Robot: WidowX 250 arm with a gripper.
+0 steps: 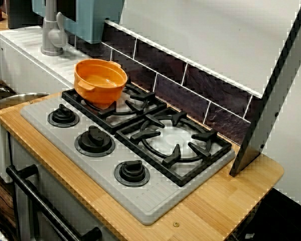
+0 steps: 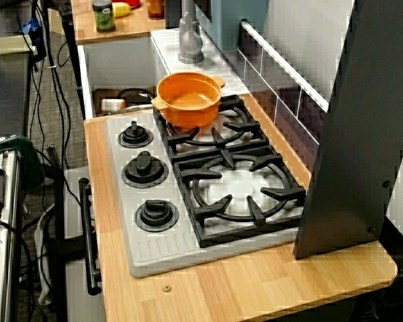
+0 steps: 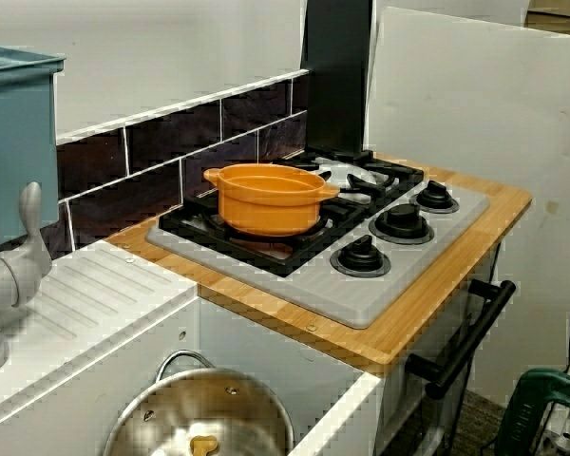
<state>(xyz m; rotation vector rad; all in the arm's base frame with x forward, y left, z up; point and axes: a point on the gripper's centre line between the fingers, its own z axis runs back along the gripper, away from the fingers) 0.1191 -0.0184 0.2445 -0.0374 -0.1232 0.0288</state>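
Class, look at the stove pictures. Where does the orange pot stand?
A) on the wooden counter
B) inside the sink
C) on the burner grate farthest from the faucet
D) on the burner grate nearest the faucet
D: the orange pot rests on the black grate at the end of the stove beside the faucet.

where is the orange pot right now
In the front view the orange pot sits on the left burner grate of the stove, behind the leftmost knob and at the end nearest the grey faucet.
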